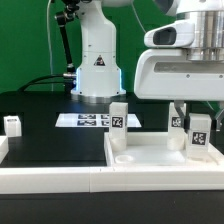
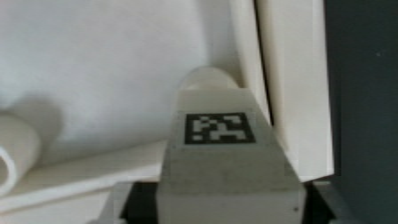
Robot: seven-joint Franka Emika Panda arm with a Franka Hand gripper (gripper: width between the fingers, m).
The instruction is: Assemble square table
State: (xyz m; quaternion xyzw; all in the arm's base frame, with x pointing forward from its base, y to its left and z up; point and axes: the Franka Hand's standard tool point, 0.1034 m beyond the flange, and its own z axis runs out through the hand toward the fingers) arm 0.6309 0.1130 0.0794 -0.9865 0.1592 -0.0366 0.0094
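The white tray-like tabletop (image 1: 150, 157) lies at the front, on the exterior view's right. My gripper (image 1: 199, 128) hangs over its right corner, shut on a short white leg (image 1: 200, 142) that stands upright with its tag facing the camera. In the wrist view this leg (image 2: 222, 105) fills the gap between my gripper's (image 2: 224, 205) two dark pads, above the tabletop's floor (image 2: 89, 60) and close to its raised rim (image 2: 285, 70). A second leg (image 1: 118, 120) stands upright at the tabletop's back left corner. A third leg (image 1: 12, 124) sits alone at the far left.
The marker board (image 1: 92, 120) lies flat on the black mat in front of the arm's white base (image 1: 97, 65). Long white border bars run along the front (image 1: 60, 182) and at the left edge (image 1: 3, 150). A rounded white part (image 2: 11, 140) shows at the wrist view's edge.
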